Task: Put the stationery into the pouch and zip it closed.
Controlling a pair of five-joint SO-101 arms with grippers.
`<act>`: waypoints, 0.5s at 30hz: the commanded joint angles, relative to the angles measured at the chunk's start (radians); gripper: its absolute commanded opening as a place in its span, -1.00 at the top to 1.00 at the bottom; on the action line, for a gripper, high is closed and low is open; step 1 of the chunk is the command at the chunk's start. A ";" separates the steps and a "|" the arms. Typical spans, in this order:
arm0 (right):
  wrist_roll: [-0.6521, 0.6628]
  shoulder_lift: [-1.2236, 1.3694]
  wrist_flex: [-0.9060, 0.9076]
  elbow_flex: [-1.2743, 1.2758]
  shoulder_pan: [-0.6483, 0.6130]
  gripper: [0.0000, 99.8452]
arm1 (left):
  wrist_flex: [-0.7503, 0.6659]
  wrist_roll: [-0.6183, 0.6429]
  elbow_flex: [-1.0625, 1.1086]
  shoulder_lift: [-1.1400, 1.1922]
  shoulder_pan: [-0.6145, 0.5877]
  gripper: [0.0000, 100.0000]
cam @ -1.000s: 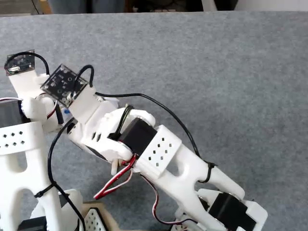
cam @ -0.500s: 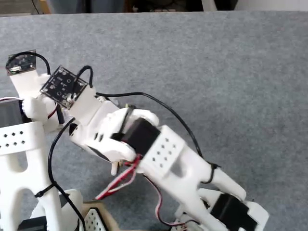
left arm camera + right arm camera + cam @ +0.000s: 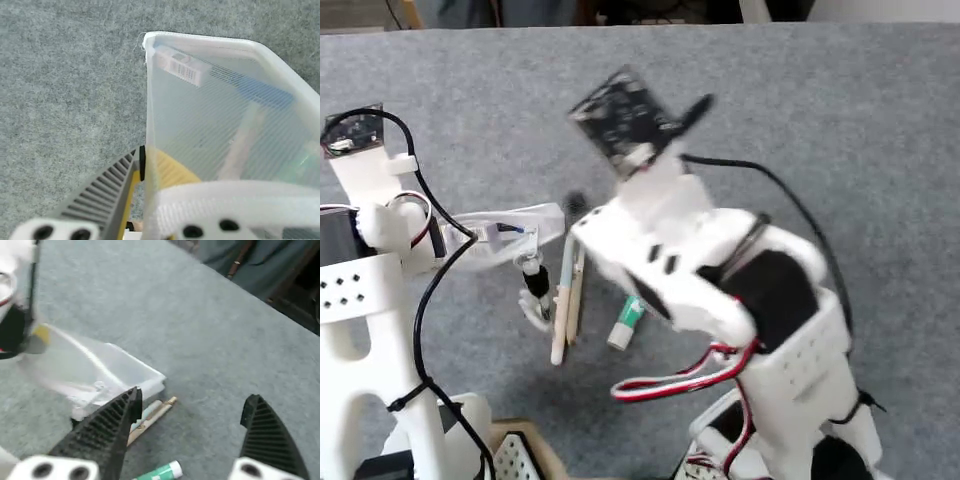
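Well, translucent white mesh pouch (image 3: 200, 125), zipper-edged.

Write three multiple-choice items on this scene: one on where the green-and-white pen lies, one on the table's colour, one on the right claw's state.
1. Where does the green-and-white pen lie?
A. on the table, outside the pouch
B. inside the pouch
C. in the right claw

2. What colour is the table?
A. red
B. grey
C. blue

3. How is the right claw?
A. shut on the pen
B. shut on the pouch
C. open, holding nothing

Answers:
1. A: the high view shows the pen on the table, apart from the pouch.
2. B: the table's covering is grey all over.
3. C: the right wrist view shows its fingers wide apart with nothing between them.
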 commanded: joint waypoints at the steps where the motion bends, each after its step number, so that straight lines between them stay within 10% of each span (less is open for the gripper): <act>1: 0.005 -0.024 0.025 -0.016 0.100 0.33 | 0.011 -0.002 0.070 0.084 -0.041 0.94; 15: -0.003 0.096 -0.282 0.590 0.245 0.33 | 0.011 -0.002 0.068 0.084 -0.041 0.94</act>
